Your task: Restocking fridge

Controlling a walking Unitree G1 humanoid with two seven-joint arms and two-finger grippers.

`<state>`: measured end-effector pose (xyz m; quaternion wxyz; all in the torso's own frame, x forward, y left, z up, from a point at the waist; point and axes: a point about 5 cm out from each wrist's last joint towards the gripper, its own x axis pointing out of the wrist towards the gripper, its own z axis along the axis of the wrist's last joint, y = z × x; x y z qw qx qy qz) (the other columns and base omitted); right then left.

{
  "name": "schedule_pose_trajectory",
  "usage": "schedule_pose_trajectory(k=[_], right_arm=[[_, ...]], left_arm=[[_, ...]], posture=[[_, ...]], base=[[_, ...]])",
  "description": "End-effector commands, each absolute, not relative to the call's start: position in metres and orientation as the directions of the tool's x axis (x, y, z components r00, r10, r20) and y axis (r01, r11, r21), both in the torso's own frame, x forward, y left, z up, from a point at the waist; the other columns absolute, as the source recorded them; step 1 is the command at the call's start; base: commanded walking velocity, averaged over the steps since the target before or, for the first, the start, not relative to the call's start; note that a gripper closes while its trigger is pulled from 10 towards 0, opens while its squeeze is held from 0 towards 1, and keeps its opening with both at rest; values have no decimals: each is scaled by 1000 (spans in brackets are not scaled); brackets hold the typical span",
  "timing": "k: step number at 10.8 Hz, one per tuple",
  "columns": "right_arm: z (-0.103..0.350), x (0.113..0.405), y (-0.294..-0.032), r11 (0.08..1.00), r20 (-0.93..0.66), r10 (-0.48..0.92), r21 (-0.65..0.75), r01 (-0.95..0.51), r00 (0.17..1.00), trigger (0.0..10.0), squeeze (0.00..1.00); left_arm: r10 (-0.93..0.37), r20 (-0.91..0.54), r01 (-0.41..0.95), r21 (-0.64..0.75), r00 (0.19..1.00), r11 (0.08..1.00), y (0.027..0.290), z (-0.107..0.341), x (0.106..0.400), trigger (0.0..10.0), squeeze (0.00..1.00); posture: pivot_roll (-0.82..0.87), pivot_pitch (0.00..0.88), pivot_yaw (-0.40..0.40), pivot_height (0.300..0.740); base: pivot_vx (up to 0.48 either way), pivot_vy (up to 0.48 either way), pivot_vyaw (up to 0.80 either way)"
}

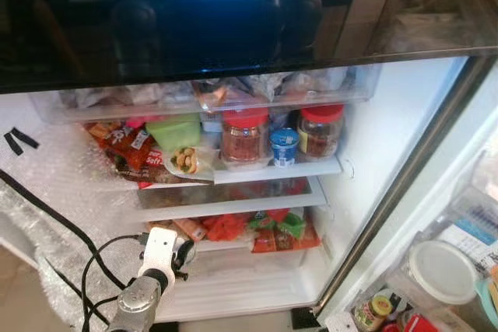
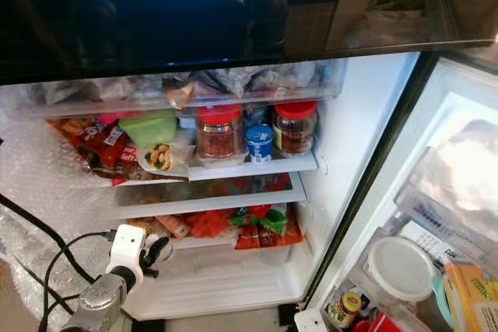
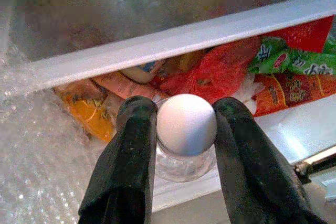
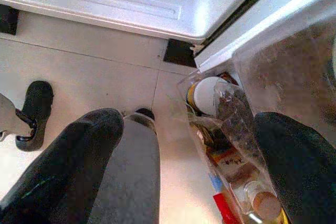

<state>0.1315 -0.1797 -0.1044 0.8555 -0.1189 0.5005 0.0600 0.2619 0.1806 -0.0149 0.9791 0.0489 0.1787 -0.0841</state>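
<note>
At the far left, bubble wrap (image 1: 62, 184) lines the fridge (image 1: 366, 153) wall, dimpled and shiny, with a black cable (image 1: 47, 211) trailing across it. The left gripper (image 3: 178, 129) reaches toward the lowest shelf, its matte black fingers (image 3: 126, 161) closed on a small clear jar (image 3: 184, 161) with a smooth, rounded white lid (image 3: 186, 124). The jar hangs just in front of the shelf edge, near crinkly orange, red and green packets (image 3: 231, 72).

The hold looks risky: the fingers seem to press the domed lid rather than the glass body (a slick, curved surface), so the jar could slip or twist out as it is pushed in. The packets already crowd the shelf, and nudging the jar against them might tip it or drag a soft bag forward. The cable could also snag on the shelf lip as the arm goes deeper.

On the shelf above stand two squat red-lidded jars (image 1: 245, 136), a little blue-and-white pot (image 1: 284, 147) between them, and a green tub (image 1: 173, 130) to their left.

At the right, the door bin (image 1: 467, 215) of clear rigid plastic holds a flat white round lid (image 1: 442, 271). The right gripper (image 4: 194, 166) hangs low beside the door over pale floor tiles (image 4: 94, 72), fingers spread wide and empty.
</note>
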Motion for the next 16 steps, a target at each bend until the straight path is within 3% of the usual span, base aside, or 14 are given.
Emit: schedule_pose_trajectory(k=[1,7,13,16], right_arm=[[-104,132,-181,971,-867,-22,-137,-195,498,10000,0],[-105,132,-184,976,-879,-52,-145,-160,474,10000,0],[-104,134,-184,975,-878,-53,-149,-166,476,10000,0],[-103,135,-184,975,-873,-53,-151,-165,484,10000,0]], left_arm=[[-144,-330,175,64,933,983,181,-12,263,10000,0],[-136,-295,161,61,946,985,182,-6,267,10000,0],[-141,-242,160,63,960,985,178,4,277,10000,0],[-141,-204,159,73,969,985,176,10,280,10000,0]], posture=[[-6,0,23,740],[-7,0,20,740],[-5,0,19,675],[-5,0,19,675]], base=[[0,0,0],[0,0,0],[0,0,0],[0,0,0]])
